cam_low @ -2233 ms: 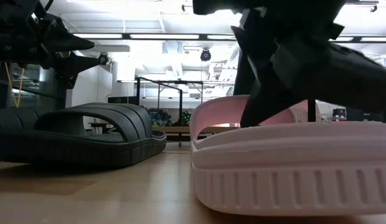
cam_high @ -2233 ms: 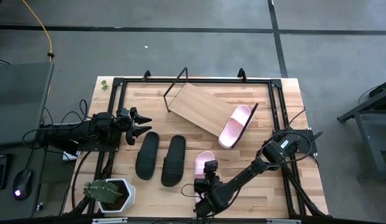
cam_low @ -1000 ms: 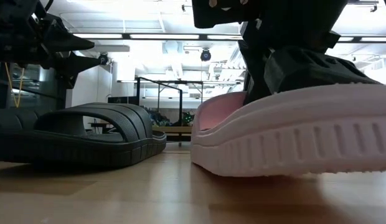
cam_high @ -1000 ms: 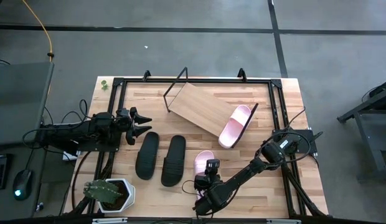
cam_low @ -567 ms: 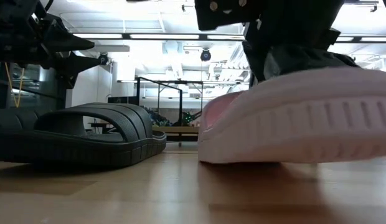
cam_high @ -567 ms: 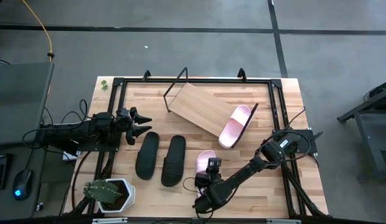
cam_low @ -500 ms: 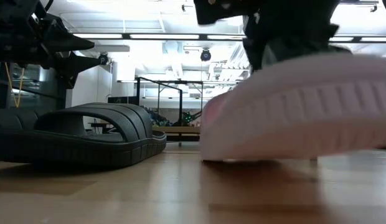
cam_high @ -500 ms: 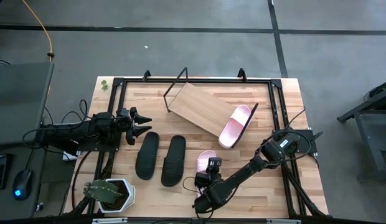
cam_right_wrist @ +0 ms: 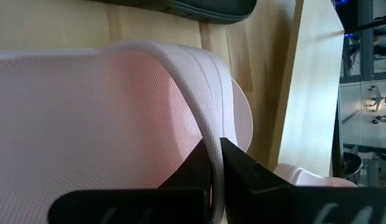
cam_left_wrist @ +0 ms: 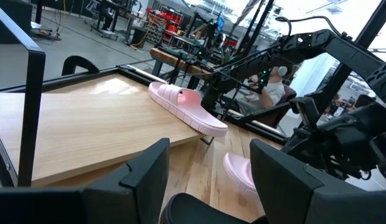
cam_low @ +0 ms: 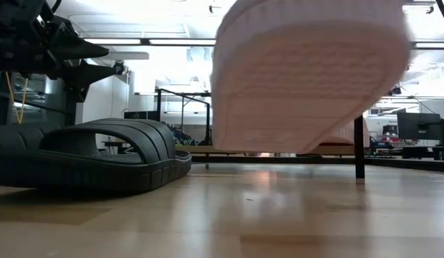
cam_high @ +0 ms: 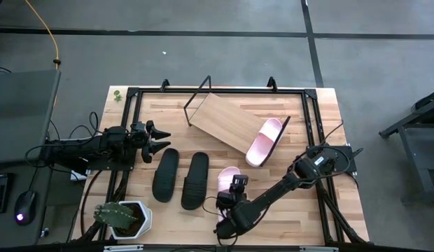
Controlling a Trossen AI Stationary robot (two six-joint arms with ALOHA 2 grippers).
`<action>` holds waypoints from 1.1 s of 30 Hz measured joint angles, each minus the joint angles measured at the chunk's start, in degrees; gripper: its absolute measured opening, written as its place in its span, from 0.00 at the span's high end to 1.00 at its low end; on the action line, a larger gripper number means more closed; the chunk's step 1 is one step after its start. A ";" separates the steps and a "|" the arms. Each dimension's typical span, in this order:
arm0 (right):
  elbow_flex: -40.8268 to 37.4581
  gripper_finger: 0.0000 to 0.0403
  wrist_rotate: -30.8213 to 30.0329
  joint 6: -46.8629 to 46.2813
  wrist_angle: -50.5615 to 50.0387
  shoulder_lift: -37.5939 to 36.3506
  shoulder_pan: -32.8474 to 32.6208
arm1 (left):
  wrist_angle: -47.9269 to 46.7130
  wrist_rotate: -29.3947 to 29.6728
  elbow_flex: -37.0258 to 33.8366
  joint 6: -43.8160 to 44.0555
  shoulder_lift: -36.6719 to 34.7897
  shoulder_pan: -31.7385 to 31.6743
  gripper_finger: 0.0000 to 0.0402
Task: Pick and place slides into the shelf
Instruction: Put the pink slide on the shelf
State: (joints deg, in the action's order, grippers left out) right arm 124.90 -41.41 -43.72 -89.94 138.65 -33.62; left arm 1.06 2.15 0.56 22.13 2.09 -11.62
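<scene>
My right gripper (cam_high: 234, 189) is shut on a light pink slide (cam_high: 227, 177) near the table's front middle. In the low view the slide's ribbed sole (cam_low: 308, 72) faces the near edge, raised off the wood. A second pink slide (cam_high: 264, 142) lies on the right end of the shelf (cam_high: 220, 120), a tilted wooden board with black wire ends. Two black slides (cam_high: 165, 173) (cam_high: 196, 180) lie flat on the table, side by side. My left gripper (cam_high: 157, 138) waits open at the table's left, pointing level toward the shelf (cam_left_wrist: 87, 124). My right gripper pinches the edge of the pink slide's wide strap (cam_right_wrist: 213, 134) between its two fingers (cam_right_wrist: 240, 165). The fingers slant down from the near right. The slide is tipped up, sole toward the near edge. Whether its far end rests on the table I cannot tell.
A white pot with a green plant (cam_high: 122, 217) stands at the near left corner. A black frame (cam_high: 133, 94) runs around the tabletop's edges. Bare wood lies right of the lifted slide and in front of the shelf.
My right gripper has risen, having closed on the pink slide. The slide, which had its near end raised and its far end on the wood, has tipped up until its sole faces the near edge, and it has shifted slightly toward the black slides.
</scene>
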 joint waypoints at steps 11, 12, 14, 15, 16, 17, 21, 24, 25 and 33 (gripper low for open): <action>0.00 1.00 2.97 1.39 -0.10 -0.27 4.09 | 0.01 0.00 0.00 0.00 0.00 0.00 0.49; 0.00 1.00 2.97 1.72 -0.10 -0.27 4.39 | 0.01 0.00 0.00 0.00 0.00 0.00 0.49; 0.01 1.00 2.58 2.28 -0.10 -0.38 4.81 | 0.02 0.00 0.00 0.00 0.00 0.00 0.49; 0.16 1.00 2.21 2.57 -0.16 -0.40 5.00 | 0.01 0.00 0.00 0.00 0.00 0.00 0.49; 0.69 1.00 1.93 2.88 -0.21 -0.40 5.15 | 0.02 0.00 0.00 0.00 0.00 0.00 0.49; 1.27 1.00 1.72 3.71 -0.13 -0.40 5.26 | 0.00 0.00 0.00 0.00 0.00 0.00 0.49; 5.24 1.00 -0.85 5.22 -0.11 -0.40 5.52 | 0.02 0.00 0.00 0.00 0.00 0.00 0.49; 8.84 1.00 -3.55 6.59 -0.05 -0.46 5.50 | 0.01 0.00 0.00 0.01 0.00 0.00 0.49; 9.87 1.00 -4.46 6.74 -0.03 -0.49 5.50 | 0.02 0.00 0.00 0.00 0.00 0.00 0.49; 10.08 1.00 -7.74 8.80 0.03 -2.02 6.82 | 0.02 0.00 0.00 0.00 0.02 0.00 0.49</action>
State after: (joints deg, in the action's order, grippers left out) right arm 134.98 -49.15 -34.92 -89.91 136.63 -26.80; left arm 1.08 2.15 0.56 22.13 2.11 -11.62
